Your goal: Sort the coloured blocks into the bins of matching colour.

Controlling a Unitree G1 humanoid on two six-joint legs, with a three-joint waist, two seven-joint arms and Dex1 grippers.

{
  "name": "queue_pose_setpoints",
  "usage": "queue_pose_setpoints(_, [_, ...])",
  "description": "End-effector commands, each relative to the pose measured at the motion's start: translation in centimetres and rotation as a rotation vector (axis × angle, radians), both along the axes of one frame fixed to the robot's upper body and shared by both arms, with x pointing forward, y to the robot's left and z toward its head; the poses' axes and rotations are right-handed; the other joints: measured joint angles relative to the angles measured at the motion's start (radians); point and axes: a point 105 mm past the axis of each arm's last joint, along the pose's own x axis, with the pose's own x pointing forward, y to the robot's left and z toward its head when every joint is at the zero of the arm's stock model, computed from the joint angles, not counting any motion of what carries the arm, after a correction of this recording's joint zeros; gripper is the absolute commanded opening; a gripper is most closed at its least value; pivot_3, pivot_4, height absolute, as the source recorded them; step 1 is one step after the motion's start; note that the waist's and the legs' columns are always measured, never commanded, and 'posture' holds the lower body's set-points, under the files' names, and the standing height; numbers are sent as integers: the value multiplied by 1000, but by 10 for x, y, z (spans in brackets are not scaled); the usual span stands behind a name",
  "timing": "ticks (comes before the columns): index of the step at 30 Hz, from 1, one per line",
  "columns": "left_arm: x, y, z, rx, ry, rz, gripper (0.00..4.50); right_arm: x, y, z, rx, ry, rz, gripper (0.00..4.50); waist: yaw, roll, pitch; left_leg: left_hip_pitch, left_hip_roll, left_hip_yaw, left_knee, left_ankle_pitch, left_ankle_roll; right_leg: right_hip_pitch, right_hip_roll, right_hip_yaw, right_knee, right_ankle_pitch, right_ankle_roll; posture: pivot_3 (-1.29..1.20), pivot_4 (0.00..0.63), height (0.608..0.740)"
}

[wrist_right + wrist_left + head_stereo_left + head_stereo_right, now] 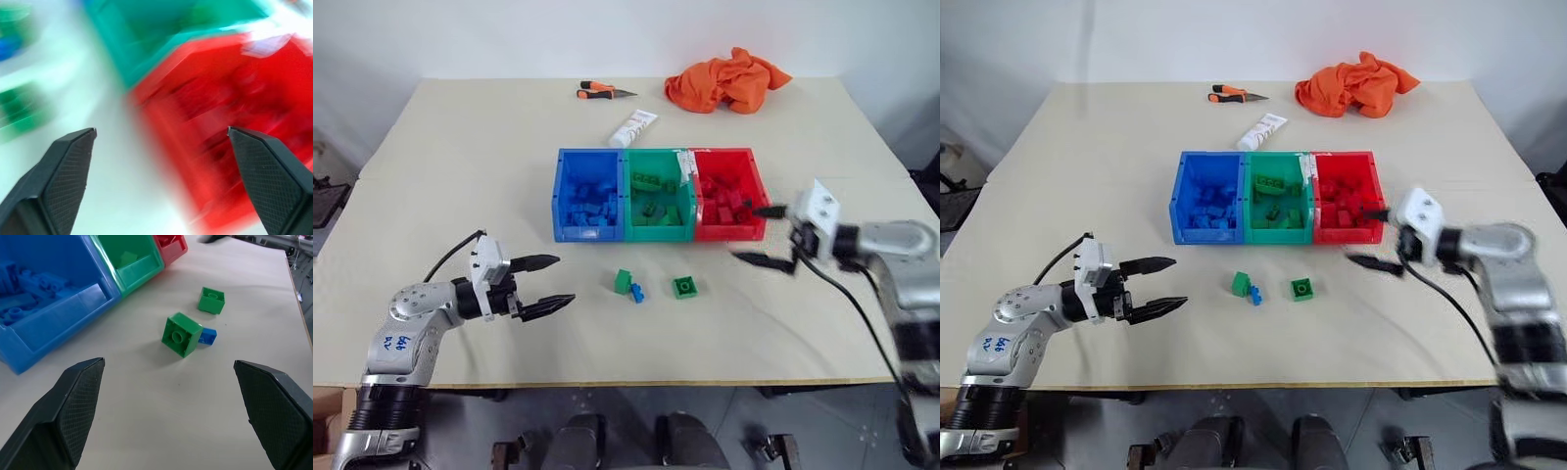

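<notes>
On a pale table (pixel 460 157), three joined bins (pixel 625 176), blue (pixel 587 194), green (pixel 656 196) and red (pixel 729 193) from the robot's left to right, sit already stocked with bricks of their own colours, while three strays lie on the bare top just in front of them: a tilted green brick (pixel 624 282) with a small blue brick (pixel 637 292) touching it, and a second green brick (pixel 684 287) flat nearby, hollow underside up. The left arm reaches in low from the near left edge, its gripper (pixel 543 284) roughly level and aimed at the strays, jaws spread wide and empty, well short of the tilted brick. The right arm comes in from the right, its gripper (pixel 766 237) angled slightly down beside the front corner of the red bin, jaws likewise spread and empty. The bricks look light, rigid and smooth-sided, so they should neither crush nor sag but could skid or twist under an off-centre pinch; the best hold is probably across two opposite flat walls, clear of the studs. The leaning brick may tip when touched, and the blue one, smallest and pressed against it, probably leaves little room for a finger on that side. Farther back lie a white tube (pixel 633 127), orange-handled pliers (pixel 602 92) and a crumpled orange cloth (pixel 726 81).
</notes>
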Motion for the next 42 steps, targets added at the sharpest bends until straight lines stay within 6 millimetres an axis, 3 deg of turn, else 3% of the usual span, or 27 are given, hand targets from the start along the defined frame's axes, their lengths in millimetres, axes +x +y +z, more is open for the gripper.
queue_pose_setpoints(1, [-2,1,3,9,-18,-21,4500,-35,-34,15,-46,-4,-33,4477,2,0,0,0,0,0,1,0,0,1,0,0,0,0,0,0,150,740])
queue_pose_setpoints(6, [-2,7,2,21,-14,-21,4500,-59,-62,10,-92,53,-114,4477,-8,0,0,7,1,3,1,0,1,7,0,3,-3,0,0,0,150,740])
queue_pose_setpoints(8, [-2,9,3,25,-16,-20,4500,-63,-63,10,-94,61,-122,4477,-12,0,0,19,1,4,-3,-1,1,17,1,3,-6,0,0,0,150,740])
queue_pose_setpoints(11, [-1,11,5,31,-21,-18,4500,-60,-59,10,-89,55,-121,4477,-15,0,0,20,1,4,-3,-1,1,18,0,4,-6,0,0,0,150,740])
queue_pose_setpoints(14, [0,11,7,33,-28,-18,4500,-48,-40,3,-81,51,-90,4477,-14,0,0,19,1,4,-3,-1,1,17,0,4,-6,0,0,0,150,740])
queue_pose_setpoints(23, [0,-1,12,21,-45,-46,4500,-6,58,-14,12,28,113,4477,-21,0,0,16,1,3,-3,-1,0,13,0,4,-6,0,0,0,150,740])
queue_pose_setpoints(28, [-1,-3,13,15,-49,-47,4500,8,82,-34,-30,45,159,4477,-16,0,0,16,1,2,-2,-2,0,13,0,3,-6,0,0,0,150,740])
queue_pose_setpoints(36, [-5,-3,11,7,-49,-31,4500,11,114,-54,-7,91,242,4477,-12,0,0,16,1,2,-2,-2,0,13,0,3,-5,0,0,0,150,740])
queue_pose_setpoints(39, [-7,-4,9,7,-48,-29,4500,16,116,-54,1,72,223,3892,-13,0,0,16,1,1,-2,-2,0,13,0,2,-4,0,0,0,150,740])
queue_pose_setpoints(42, [-8,-4,9,4,-48,-24,4500,17,117,-49,11,61,221,2944,-12,0,0,16,1,1,-2,-2,0,13,0,2,-4,0,0,0,150,740])
